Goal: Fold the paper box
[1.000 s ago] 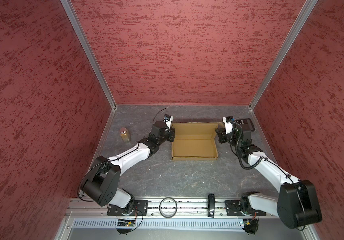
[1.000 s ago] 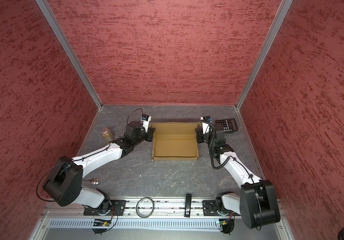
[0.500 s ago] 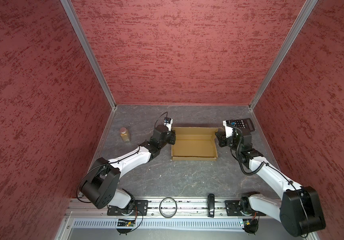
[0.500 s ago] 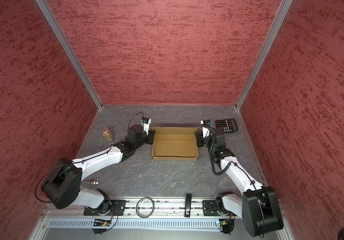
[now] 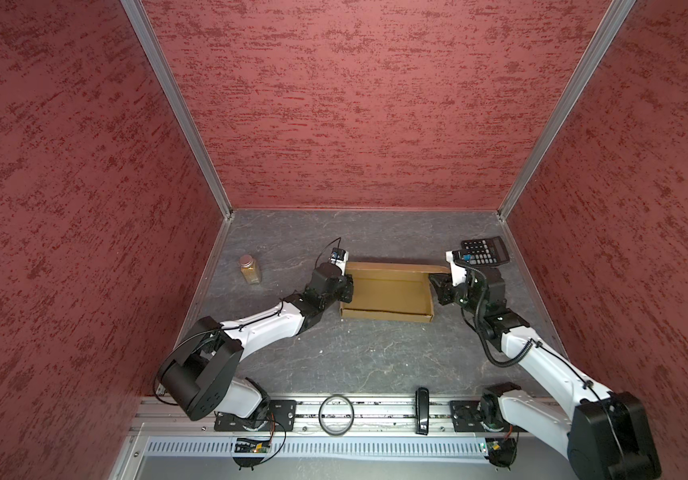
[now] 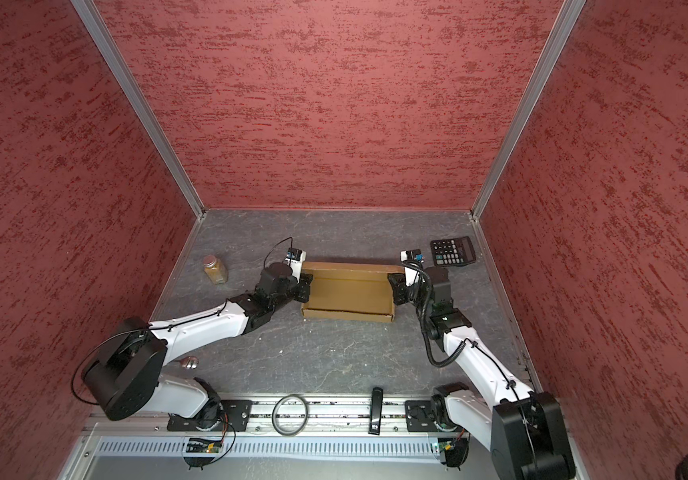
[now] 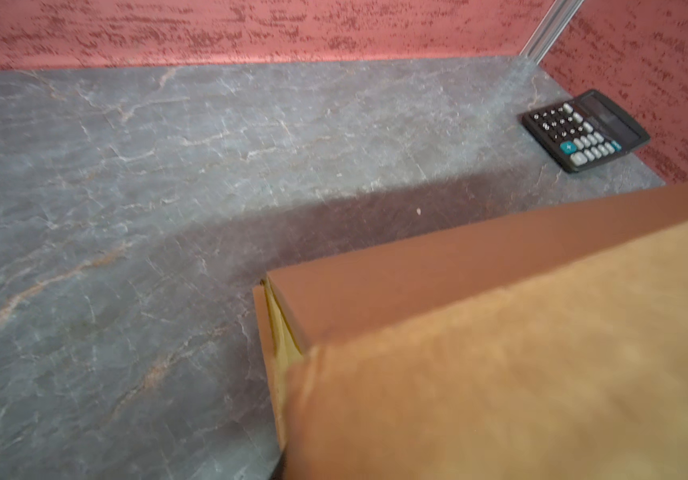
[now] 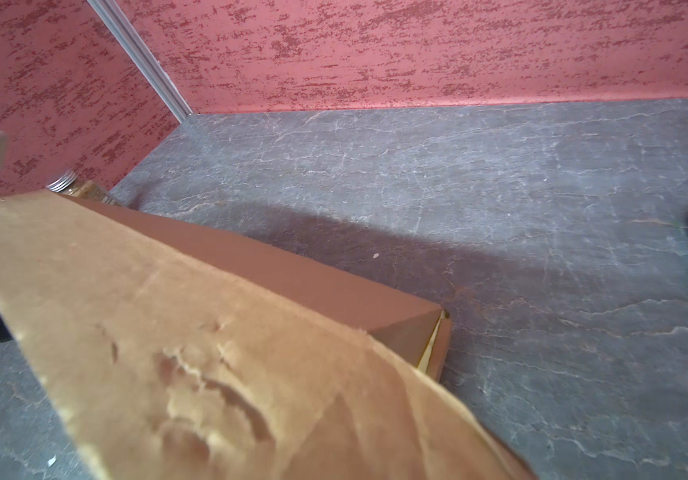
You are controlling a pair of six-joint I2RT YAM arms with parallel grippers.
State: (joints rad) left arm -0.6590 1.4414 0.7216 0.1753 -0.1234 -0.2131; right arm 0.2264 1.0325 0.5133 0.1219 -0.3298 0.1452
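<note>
The paper box (image 5: 388, 291) (image 6: 348, 293) is a shallow brown cardboard tray with raised walls, lying mid-table in both top views. My left gripper (image 5: 348, 289) (image 6: 306, 289) is at its left end wall, and its jaws look shut on that cardboard. My right gripper (image 5: 435, 289) (image 6: 394, 291) is against the right end wall. In the left wrist view a cardboard flap of the paper box (image 7: 500, 332) covers the jaws. The right wrist view shows the same, with the paper box (image 8: 209, 332) hiding the fingers, so their opening is not visible.
A black calculator (image 5: 483, 251) (image 6: 453, 251) (image 7: 585, 131) lies at the back right, just behind the right wrist. A spice jar (image 5: 250, 270) (image 6: 215, 270) stands at the back left. A ring (image 5: 336, 415) and a black bar (image 5: 421, 409) sit on the front rail.
Both wrists have drawn toward the front along the box's end walls. The box's far edge sits nearer the front than before. More of the calculator shows behind the right wrist.
</note>
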